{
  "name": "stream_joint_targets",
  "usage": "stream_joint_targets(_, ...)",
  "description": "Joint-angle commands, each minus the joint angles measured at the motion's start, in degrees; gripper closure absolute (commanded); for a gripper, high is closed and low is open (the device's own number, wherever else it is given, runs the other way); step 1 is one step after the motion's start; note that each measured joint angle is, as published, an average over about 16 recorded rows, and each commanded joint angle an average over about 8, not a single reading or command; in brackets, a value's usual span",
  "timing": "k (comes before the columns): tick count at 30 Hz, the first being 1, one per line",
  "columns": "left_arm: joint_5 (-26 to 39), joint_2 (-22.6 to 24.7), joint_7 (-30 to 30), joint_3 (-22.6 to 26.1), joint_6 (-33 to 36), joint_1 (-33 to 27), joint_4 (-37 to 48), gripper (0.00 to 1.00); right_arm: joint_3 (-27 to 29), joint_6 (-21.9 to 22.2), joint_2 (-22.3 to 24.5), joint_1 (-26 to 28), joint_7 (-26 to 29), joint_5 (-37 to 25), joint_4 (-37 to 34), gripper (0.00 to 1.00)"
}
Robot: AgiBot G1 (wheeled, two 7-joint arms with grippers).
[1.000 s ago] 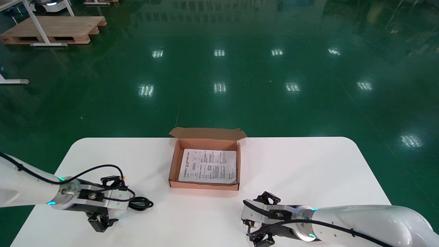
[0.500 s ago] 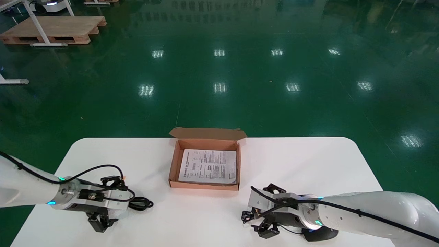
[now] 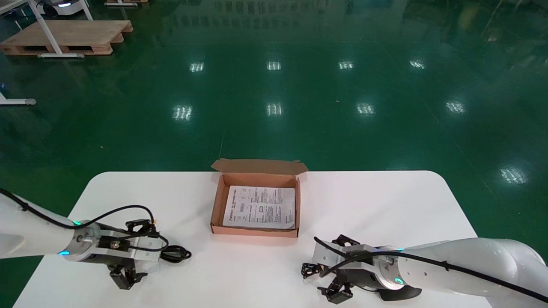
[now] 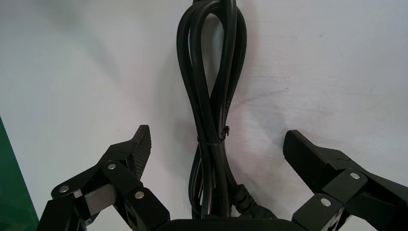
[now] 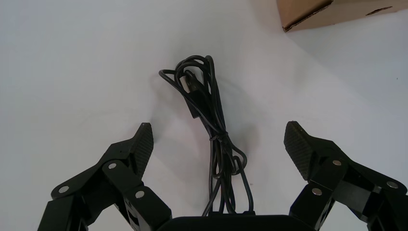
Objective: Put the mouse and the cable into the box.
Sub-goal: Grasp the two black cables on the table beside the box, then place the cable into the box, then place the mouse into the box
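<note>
glossy green floor stretches behind a white table, with a wooden pallet far off on the robot's left. from the head view, an open cardboard box sits mid-table with a printed sheet inside. the left gripper hangs low just beside the black cable, well left of the box. the right gripper is low near the front edge; the mouse lies partly under that arm and the mouse cord is bundled beside it.

left wrist view: fingers spread wide, holding nothing, with the tied cable lying between them.

right wrist view: fingers equally wide and empty, either side of the thin cord and its usb plug; a box corner shows beyond.
</note>
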Motion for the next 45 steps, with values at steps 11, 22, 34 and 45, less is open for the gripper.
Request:
stream_joint_targets(11, -0.02, 0.02, -0.02, -0.01, -0.01, -0.01, -0.09, 1.00, 0.04, -0.02, 0.07, -0.07, 0.01, 0.07, 0.18, 1.00)
stream_joint_targets(22, -0.02, 0.01, -0.05, -0.01, 0.00, 0.00, -0.19, 1.00, 0.11, 0.04, 0.13, -0.15, -0.01, 0.20, 0.38, 1.00)
stream_joint_targets(34, -0.02, -0.02, -0.09, -0.02, 0.03, 0.03, -0.26, 1.00, 0.18, 0.12, 0.17, -0.19, -0.03, 0.28, 0.45, 1.00)
stream_joint_targets(45, -0.02, -0.04, -0.10, -0.01, 0.02, 0.06, -0.28, 1.00, 0.18, 0.13, 0.20, -0.23, -0.03, 0.29, 0.49, 1.00)
